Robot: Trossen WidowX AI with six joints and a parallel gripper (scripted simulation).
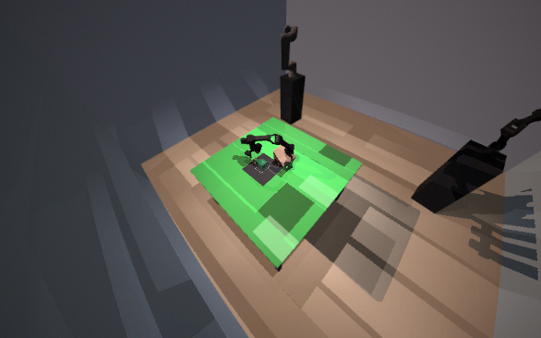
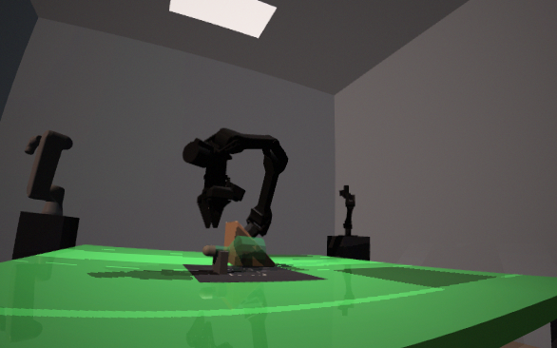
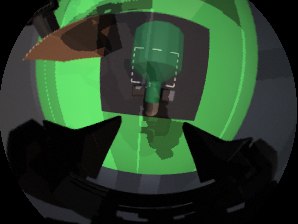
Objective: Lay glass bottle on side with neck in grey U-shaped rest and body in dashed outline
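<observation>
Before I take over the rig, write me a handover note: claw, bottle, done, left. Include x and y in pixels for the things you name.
Claw [image 1: 252, 153] [image 2: 211, 225] [image 3: 153, 121]: open, holding nothing, above the neck end.
Glass bottle [image 1: 261, 162] [image 2: 254, 244] [image 3: 158, 42]: on its side, neck between the prongs of the grey rest [image 2: 220, 264] [image 3: 170, 94]. The body lies over the dashed outline [image 2: 263, 274] [image 3: 133, 70], but its base shows past it in the wrist view; I cannot tell whether it is fully inside.
Done: bottle laid down and let go.
Left: check the body against the outline; I'd keep the claw clear of the glass.
</observation>
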